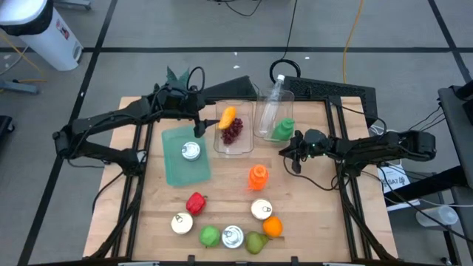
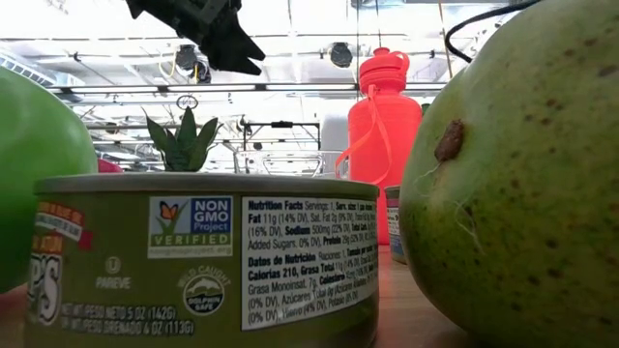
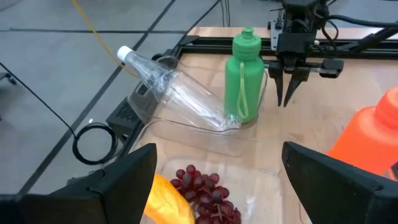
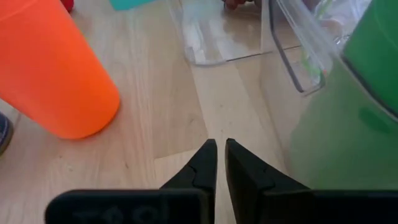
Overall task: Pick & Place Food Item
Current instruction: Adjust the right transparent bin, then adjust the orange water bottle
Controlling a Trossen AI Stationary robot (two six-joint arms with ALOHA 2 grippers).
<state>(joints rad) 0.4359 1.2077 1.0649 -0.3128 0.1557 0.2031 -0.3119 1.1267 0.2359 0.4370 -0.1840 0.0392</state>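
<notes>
Two hands are over the wooden tabletop (image 1: 222, 203). The right hand (image 1: 290, 157) hangs clenched and empty, its dark fingers (image 4: 208, 163) nearly touching each other, just right of the green plastic squeeze bottle (image 1: 283, 129). That bottle stands upright at the near right corner of a clear plastic bin (image 1: 270, 117), where a clear empty plastic bottle (image 1: 271, 103) leans with its white cap toward the far edge. An orange plastic squeeze bottle (image 1: 257, 177) stands near the right hand on its near left side, apart from it.

The left hand (image 1: 198, 128) hovers released and empty, its fingers (image 3: 115, 180) spread wide, between a teal cutting board (image 1: 184, 155) and a second clear plastic bin (image 1: 235, 129). This bin holds a bunch of dark red grapes (image 1: 233, 131) and a yellow-orange fruit (image 1: 227, 117). A small silver-lidded tin can (image 1: 191, 151) sits on the cutting board, just near of the left hand.

Along the near edge lie a red bell pepper (image 1: 195, 202), a white-lidded can (image 1: 182, 223), a green apple (image 1: 210, 236), an olive-labelled tin can (image 1: 233, 236), a green pear (image 1: 256, 241), an orange fruit (image 1: 273, 227) and another white-lidded can (image 1: 261, 209), all well apart from both hands. A small spiky green plant (image 1: 177, 74) stands at the far left corner.
</notes>
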